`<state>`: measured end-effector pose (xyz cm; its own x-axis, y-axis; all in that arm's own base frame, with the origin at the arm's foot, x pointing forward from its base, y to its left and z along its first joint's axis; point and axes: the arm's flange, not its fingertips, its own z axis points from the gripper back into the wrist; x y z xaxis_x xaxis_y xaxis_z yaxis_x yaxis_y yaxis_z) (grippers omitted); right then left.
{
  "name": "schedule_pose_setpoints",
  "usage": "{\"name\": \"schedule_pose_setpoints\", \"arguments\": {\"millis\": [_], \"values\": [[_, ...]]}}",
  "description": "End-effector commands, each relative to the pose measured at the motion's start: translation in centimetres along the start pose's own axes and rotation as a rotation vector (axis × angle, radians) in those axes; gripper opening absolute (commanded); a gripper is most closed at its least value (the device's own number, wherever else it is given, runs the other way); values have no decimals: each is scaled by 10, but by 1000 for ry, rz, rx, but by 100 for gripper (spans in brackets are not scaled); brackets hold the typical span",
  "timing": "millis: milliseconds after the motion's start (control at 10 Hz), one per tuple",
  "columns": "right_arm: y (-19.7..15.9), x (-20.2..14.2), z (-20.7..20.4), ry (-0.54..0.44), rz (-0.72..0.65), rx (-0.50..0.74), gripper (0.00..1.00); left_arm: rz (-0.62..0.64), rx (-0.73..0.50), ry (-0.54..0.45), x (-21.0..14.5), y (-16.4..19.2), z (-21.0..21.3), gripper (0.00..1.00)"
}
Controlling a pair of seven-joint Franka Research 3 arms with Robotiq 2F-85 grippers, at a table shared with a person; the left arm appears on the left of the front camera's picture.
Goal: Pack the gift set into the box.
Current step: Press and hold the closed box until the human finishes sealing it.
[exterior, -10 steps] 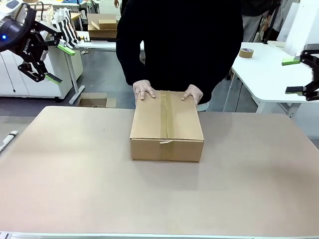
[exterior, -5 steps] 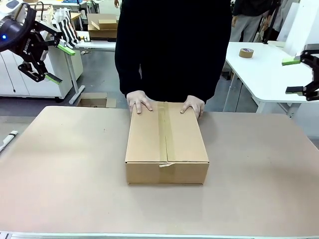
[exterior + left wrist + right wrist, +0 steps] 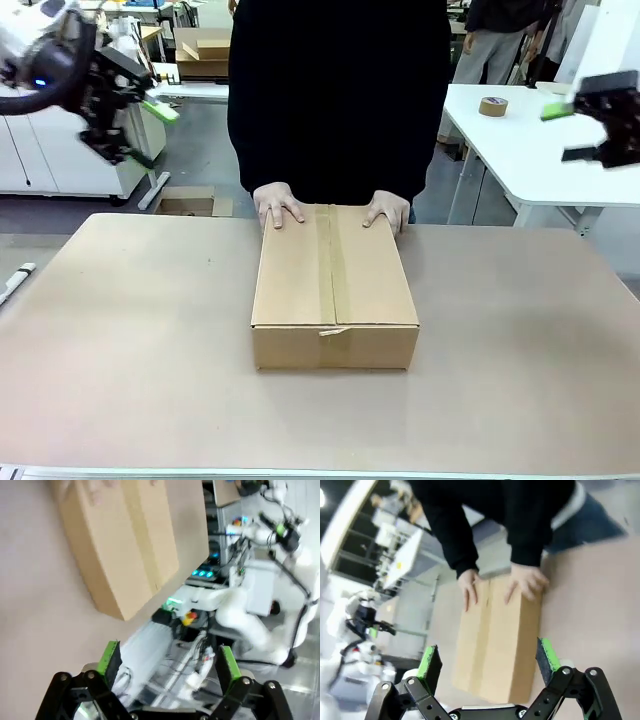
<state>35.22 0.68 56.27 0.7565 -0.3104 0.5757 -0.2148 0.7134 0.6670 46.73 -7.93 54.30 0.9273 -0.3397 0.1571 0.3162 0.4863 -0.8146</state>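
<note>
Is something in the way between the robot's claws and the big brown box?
Nothing visible stands between either gripper and the box: the left gripper and right gripper hang open, up at the sides. The box's top flaps are shut, though, with the person's hands on their far end.

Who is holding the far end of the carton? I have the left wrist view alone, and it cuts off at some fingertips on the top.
Observer: In the front view a person in a black top stands at the far side, with one hand and the other hand flat on the far corners of the closed box.
Operator: And where do the grippers stand relative to it?
Observer: Both hang raised and open with nothing in them, the left gripper high at the left and the right gripper high at the right, neither over the box.
</note>
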Motion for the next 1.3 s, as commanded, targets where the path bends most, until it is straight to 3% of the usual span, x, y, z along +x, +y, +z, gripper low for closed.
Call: {"name": "schedule_pose_setpoints", "arguments": {"millis": [0,100,200,600,700,800,900,1000,1200], "values": [[12,24,-45,-63,276,-12,100,-251,-16,-76,7,3,-23,100],[19,23,-50,-39,325,24,100,-310,-19,-101,6,0,-30,100],[22,12,-20,-3,160,-17,100,-141,21,-12,10,-8,-20,100],[21,16,-30,-11,205,-12,100,-181,21,-34,13,-6,-26,100],[29,20,-62,26,558,64,100,-425,39,-86,29,-3,-41,100],[28,10,-92,52,866,166,100,-669,-43,-194,31,2,-56,100],[22,-6,-115,96,1067,197,100,-816,-91,-263,26,10,-67,100],[19,-24,-138,66,1221,263,100,-910,-143,-324,20,21,-78,100],[17,-41,-181,-22,1293,255,100,-1013,-253,-382,8,39,-111,100]]}}
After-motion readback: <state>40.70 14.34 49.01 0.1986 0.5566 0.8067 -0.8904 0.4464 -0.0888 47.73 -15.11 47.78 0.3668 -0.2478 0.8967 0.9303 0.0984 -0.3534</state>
